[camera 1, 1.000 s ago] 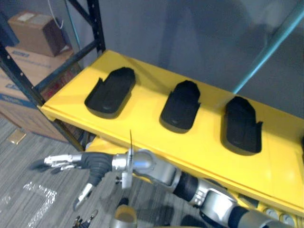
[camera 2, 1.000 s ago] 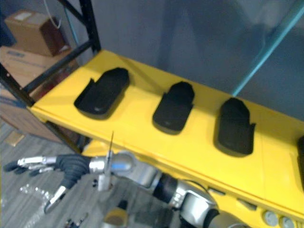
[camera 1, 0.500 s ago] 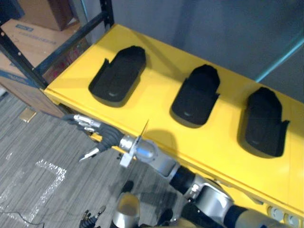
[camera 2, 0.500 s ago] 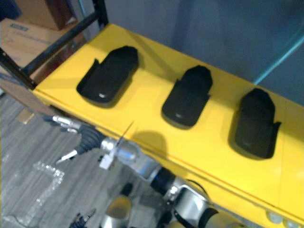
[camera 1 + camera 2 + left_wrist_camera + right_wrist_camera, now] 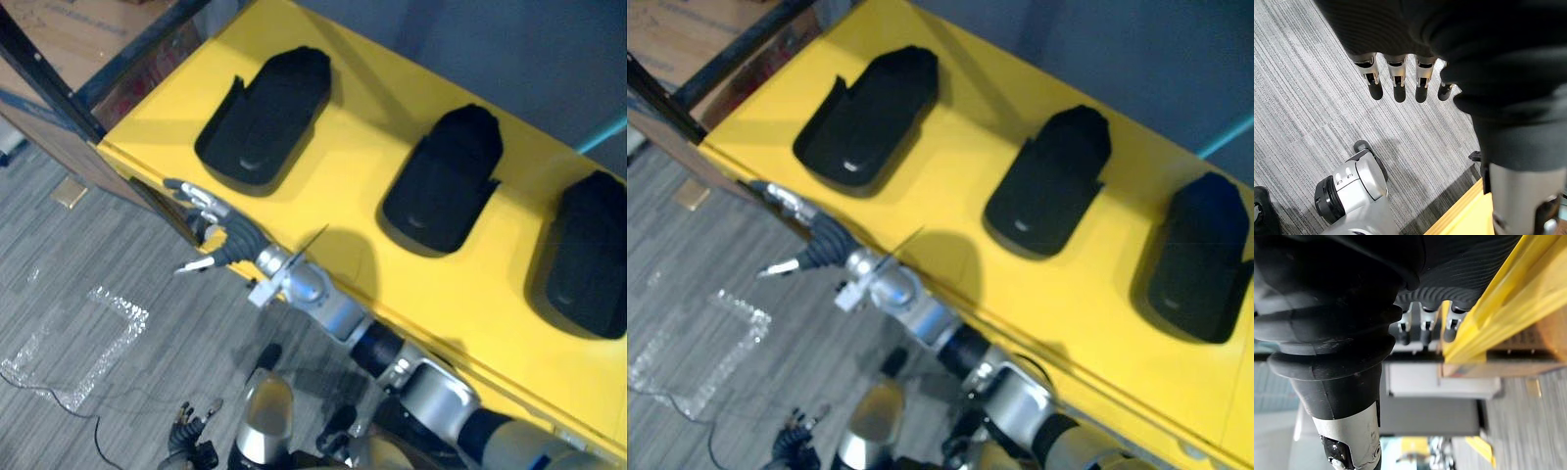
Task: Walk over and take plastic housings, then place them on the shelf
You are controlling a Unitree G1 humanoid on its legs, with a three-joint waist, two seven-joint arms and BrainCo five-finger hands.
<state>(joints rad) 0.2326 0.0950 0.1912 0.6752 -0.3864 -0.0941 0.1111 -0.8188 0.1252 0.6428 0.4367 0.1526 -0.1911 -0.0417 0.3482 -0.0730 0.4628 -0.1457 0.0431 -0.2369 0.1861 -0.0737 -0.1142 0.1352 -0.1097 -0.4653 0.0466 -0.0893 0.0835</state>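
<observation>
On the yellow shelf (image 5: 358,147) lie 3 black plastic shells, flat, in a row & well apart: left housing (image 5: 266,117), middle housing (image 5: 446,176), right housing (image 5: 588,257). The right robot hand (image 5: 223,235) is at the shelf's front edge by its left corner, on the near side of the left housing & not touching it. Its fingers are loosely spread w/ thumb out and nothing in it. Its wrist view puts the fingers (image 5: 1425,324) right beside the yellow lip. The left robot hand (image 5: 1396,81) hangs low over the grey carpet floor (image 5: 88,284), fingers straight & slightly apart, also empty. So prob. these 3 are still to be taken, since neither hand carries a housing. Next move, imo: bring the right hand in over the lip w/o catching on it, then take the left housing. There's bare yellow between the shells & along the front.
</observation>
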